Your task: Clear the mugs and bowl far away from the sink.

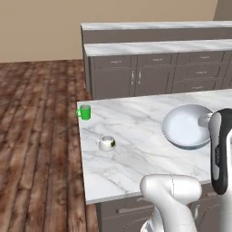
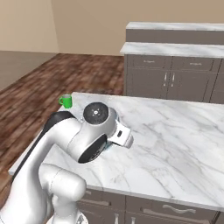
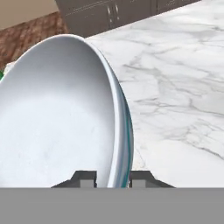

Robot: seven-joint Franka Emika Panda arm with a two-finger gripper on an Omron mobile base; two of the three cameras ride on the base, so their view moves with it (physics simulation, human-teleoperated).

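bowl (image 1: 186, 127) partly hidden by arm

1. I worked at an island counter (image 1: 136, 158) with a white, grey-veined marble top; grey drawer fronts with bar handles sat beneath its near edge.
2. Behind it I saw a run of grey cabinets (image 1: 154, 77) with doors and drawers, capped by a matching marble top and a raised ledge.
3. The floor (image 1: 41, 136) around me was dark reddish-brown wood planking.
4. The wall (image 1: 68, 27) was plain beige, evenly lit.
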